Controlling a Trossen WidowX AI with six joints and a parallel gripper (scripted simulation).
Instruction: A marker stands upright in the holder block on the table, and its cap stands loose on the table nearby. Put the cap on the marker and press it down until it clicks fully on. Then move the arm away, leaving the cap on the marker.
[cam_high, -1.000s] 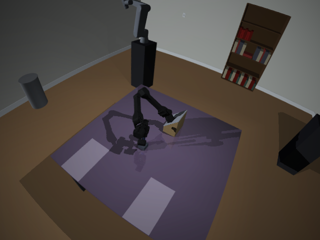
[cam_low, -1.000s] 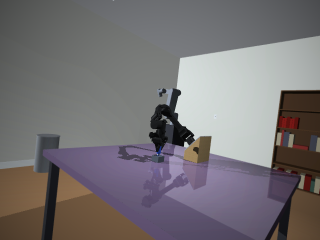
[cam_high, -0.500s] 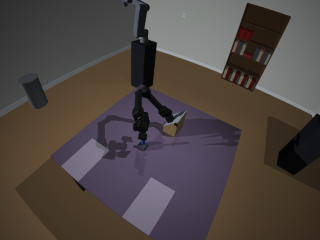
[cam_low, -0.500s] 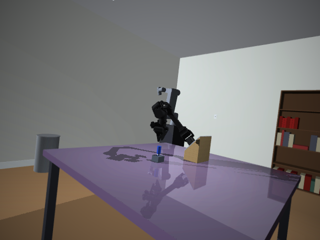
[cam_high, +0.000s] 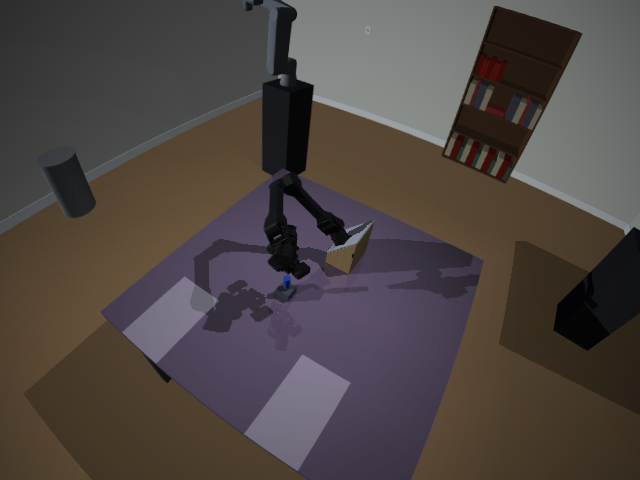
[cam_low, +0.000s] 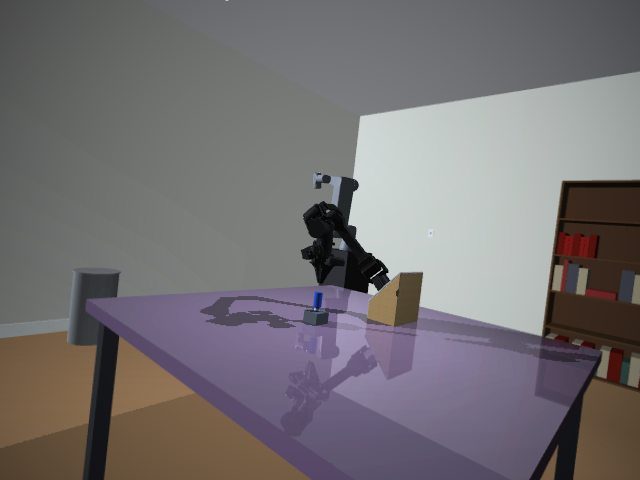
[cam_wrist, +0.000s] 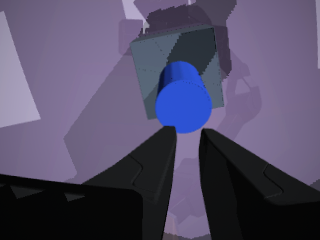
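Note:
The blue cap (cam_high: 286, 281) (cam_low: 317, 299) (cam_wrist: 183, 106) stands upright on the marker in the dark grey holder block (cam_high: 285, 293) (cam_low: 315, 317) (cam_wrist: 145, 75). A short pale piece of the marker (cam_low: 315, 309) shows between cap and block; whether the cap is fully clicked on cannot be told. My gripper (cam_low: 320, 282) (cam_wrist: 187, 138) is above the cap and apart from it, pointing down. Its fingers are drawn nearly together with a narrow gap and nothing between them. In the wrist view the cap lies just beyond the fingertips.
The wooden wedge-shaped stand (cam_high: 360, 253) (cam_low: 406, 299) that bears the arm's base is beside the holder on the purple table (cam_high: 382, 330) (cam_low: 444, 372). A black pedestal (cam_high: 286, 129) with a grey arm stands behind the table. Two pale rectangles lie near the table's front edge.

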